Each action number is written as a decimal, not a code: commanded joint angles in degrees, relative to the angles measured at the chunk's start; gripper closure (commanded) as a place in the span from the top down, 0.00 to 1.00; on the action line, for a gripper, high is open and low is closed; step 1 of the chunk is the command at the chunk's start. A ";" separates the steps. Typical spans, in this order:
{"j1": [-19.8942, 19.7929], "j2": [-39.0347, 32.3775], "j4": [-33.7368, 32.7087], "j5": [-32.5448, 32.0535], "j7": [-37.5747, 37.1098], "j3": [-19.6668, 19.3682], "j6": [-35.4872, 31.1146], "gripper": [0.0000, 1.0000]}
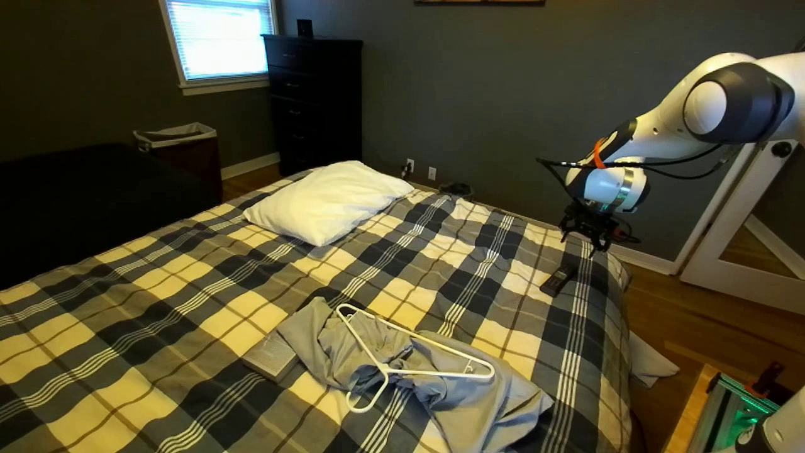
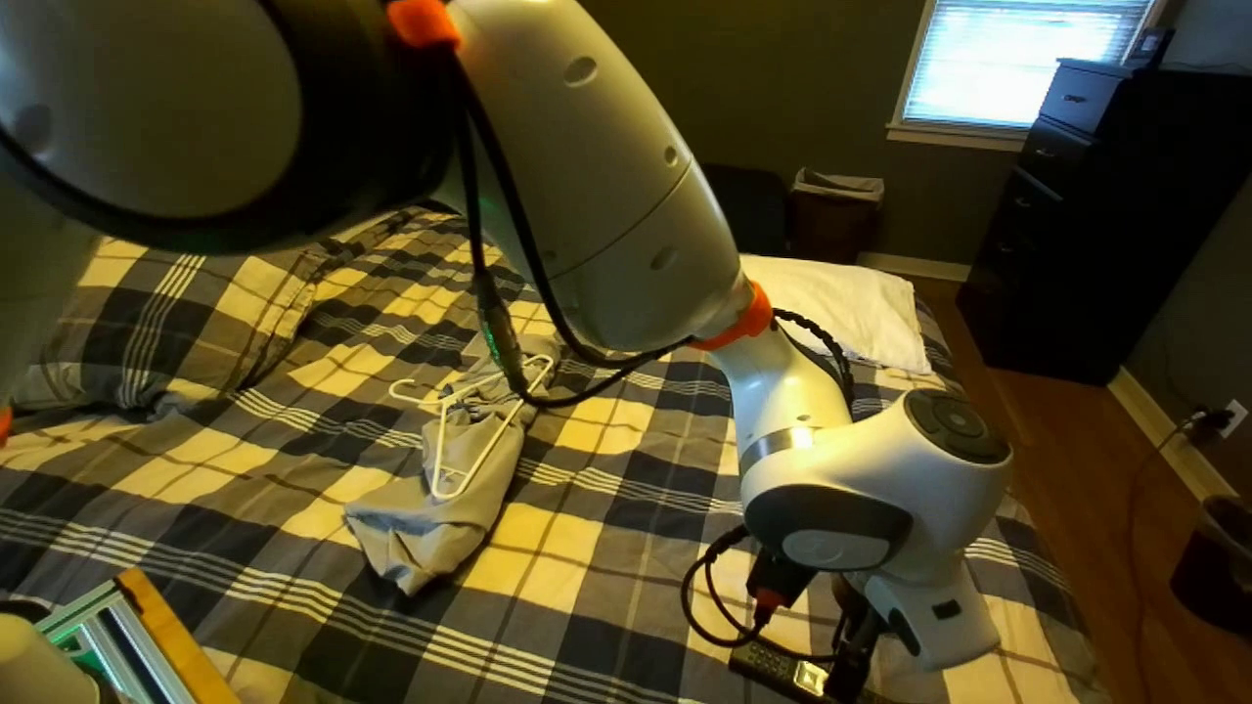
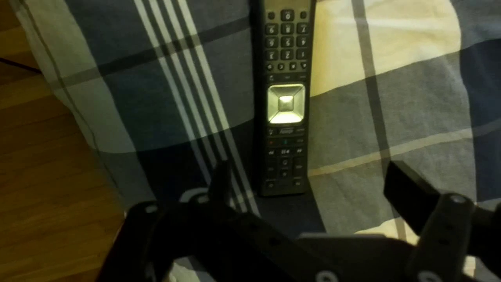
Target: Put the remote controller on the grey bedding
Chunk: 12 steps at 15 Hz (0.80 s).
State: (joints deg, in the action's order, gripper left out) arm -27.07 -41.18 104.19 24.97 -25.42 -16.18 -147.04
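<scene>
Our claw (image 3: 308,172) hangs near the edge of the plaid-covered surface (image 1: 188,302), its fingers (image 3: 409,192) spread wide and nothing held between them. Below it, a little ahead in the wrist view, lies the remote controller (image 3: 285,103), flat with its buttons up. Its near end falls within the span of the fingers, closer to one than the other. We judge claw and remote to be apart, though how high the claw stands is hard to tell.

To one side of the claw, past the surface's edge, we see wooden floor (image 3: 51,203).

Well away from the claw, beyond the remote in both exterior views, is a crumpled grey cloth (image 1: 481,402), which we take for the grey bedding. A white hanger (image 1: 434,374) lies on it. On the cloth's side away from the claw is a flat box (image 1: 272,357), beside or partly under it; we cannot tell which. The white pillow (image 1: 330,198) is also well apart from the claw.

As for progress, we would call this the reach: the claw is by the remote, but no grasp is made. Gripping, lifting, carrying and setting down on the grey cloth are all left. We would centre the claw better first.
</scene>
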 commanded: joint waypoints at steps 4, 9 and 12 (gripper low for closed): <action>3.65 -10.00 -8.85 -1.56 -3.51 -0.05 2.98 1.00; 3.65 -11.78 -8.99 -1.32 -4.51 -0.49 6.05 1.00; 2.96 -12.55 -8.94 -1.06 -3.75 -0.63 6.08 1.00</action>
State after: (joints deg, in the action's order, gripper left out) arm -23.48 -52.22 96.64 24.36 -28.50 -16.44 -142.41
